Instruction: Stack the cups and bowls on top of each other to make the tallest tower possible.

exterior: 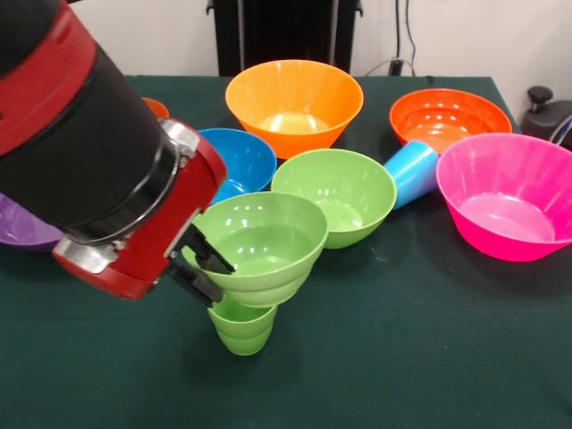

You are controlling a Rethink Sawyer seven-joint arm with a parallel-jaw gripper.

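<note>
My gripper (204, 268) pinches the rim of a green bowl (264, 246) held in the air near the green cup (241, 326); releasing off-centre could topple both.

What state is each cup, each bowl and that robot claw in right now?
Green cup: upright, nothing sitting on it.
Green bowl in the air: tilted, rim between the gripper jaws.
Second green bowl: upright, empty.
Blue cup: on its side.
Pink bowl: upright, empty.
Large orange bowl: upright.
</note>
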